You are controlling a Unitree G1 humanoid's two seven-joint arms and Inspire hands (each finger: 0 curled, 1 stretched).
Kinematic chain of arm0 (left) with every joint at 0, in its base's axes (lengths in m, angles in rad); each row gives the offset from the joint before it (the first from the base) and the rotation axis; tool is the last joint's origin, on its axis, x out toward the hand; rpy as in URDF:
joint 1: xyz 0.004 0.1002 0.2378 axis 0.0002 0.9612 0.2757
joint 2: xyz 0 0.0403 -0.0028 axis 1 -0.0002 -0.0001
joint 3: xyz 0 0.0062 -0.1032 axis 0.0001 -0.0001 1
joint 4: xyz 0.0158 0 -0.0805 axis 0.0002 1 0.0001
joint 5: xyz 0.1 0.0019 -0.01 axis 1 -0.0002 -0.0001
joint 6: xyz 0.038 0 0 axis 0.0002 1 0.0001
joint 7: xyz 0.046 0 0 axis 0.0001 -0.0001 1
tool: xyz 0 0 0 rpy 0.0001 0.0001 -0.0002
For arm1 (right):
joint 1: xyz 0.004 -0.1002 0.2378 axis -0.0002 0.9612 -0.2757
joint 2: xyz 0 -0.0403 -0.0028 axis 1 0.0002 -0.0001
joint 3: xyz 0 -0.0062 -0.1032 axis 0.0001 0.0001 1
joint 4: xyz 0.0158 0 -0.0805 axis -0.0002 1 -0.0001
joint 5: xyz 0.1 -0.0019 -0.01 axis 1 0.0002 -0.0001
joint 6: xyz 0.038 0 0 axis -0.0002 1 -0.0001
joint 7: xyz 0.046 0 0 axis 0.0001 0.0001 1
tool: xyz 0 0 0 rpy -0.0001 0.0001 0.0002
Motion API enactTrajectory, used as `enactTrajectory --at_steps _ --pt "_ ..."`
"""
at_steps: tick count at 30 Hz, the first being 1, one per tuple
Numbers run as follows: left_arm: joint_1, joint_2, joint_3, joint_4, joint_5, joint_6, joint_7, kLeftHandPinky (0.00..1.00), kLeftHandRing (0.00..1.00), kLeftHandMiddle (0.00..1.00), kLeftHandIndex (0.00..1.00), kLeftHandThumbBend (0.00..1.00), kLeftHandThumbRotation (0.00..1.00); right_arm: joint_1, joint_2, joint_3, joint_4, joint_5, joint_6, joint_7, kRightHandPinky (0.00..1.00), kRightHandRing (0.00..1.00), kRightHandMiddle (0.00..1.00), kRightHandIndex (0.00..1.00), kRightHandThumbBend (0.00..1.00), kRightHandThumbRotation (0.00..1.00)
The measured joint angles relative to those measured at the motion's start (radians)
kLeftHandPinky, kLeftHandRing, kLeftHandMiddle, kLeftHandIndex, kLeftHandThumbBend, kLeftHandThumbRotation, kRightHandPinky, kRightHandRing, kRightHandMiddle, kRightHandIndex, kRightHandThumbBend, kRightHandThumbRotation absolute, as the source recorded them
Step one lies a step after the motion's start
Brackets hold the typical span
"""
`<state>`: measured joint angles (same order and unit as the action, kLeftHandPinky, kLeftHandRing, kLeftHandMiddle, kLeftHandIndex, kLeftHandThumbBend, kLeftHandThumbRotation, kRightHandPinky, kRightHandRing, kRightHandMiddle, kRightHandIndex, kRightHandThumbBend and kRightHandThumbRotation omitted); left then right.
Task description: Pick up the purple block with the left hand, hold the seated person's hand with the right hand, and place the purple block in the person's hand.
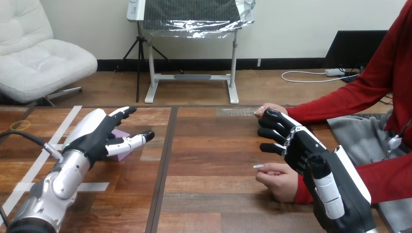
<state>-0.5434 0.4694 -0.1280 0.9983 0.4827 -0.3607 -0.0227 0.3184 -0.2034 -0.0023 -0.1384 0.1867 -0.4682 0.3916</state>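
Observation:
The purple block (121,134) lies on the wooden table (214,145) at the left, mostly covered by my left hand (92,136). That hand is open over it, its fingers stretched past the block's far side and its thumb along the near side. My right hand (303,148) is open at the right, fingers pointing left. It hovers between the person's two hands. The person's far hand (268,108) peeks out just behind my fingertips. The person's near hand (278,178) rests on the table just below my palm. I cannot tell whether my right hand touches either one.
Pale tape strips (65,124) cross the table's left part. A dark seam (164,165) runs front to back down the middle. A small rubber band (19,124) and a black cable (26,137) lie at the far left. The person's red sleeves (340,104) come in from the right.

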Motion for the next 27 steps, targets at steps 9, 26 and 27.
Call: enactTrajectory --at_steps 9,26,27 --pt "-0.028 0.0 -0.02 0.059 0.001 0.016 0.018 0.78 0.91 0.92 0.91 0.54 0.63 0.0 -0.001 -0.001 0.0 0.0 0.0 0.008 0.8 0.86 0.88 0.88 0.84 1.0" --pt "-0.075 0.005 -0.043 0.119 0.001 0.029 0.047 0.8 0.91 0.93 0.91 0.55 0.63 0.0 -0.001 -0.001 0.0 0.0 0.0 0.01 0.8 0.86 0.88 0.88 0.84 1.0" --pt "-0.078 0.005 -0.045 0.123 0.001 0.029 0.048 0.8 0.91 0.93 0.91 0.55 0.63 0.0 -0.001 -0.001 0.0 0.0 0.0 0.01 0.8 0.86 0.88 0.88 0.84 1.0"
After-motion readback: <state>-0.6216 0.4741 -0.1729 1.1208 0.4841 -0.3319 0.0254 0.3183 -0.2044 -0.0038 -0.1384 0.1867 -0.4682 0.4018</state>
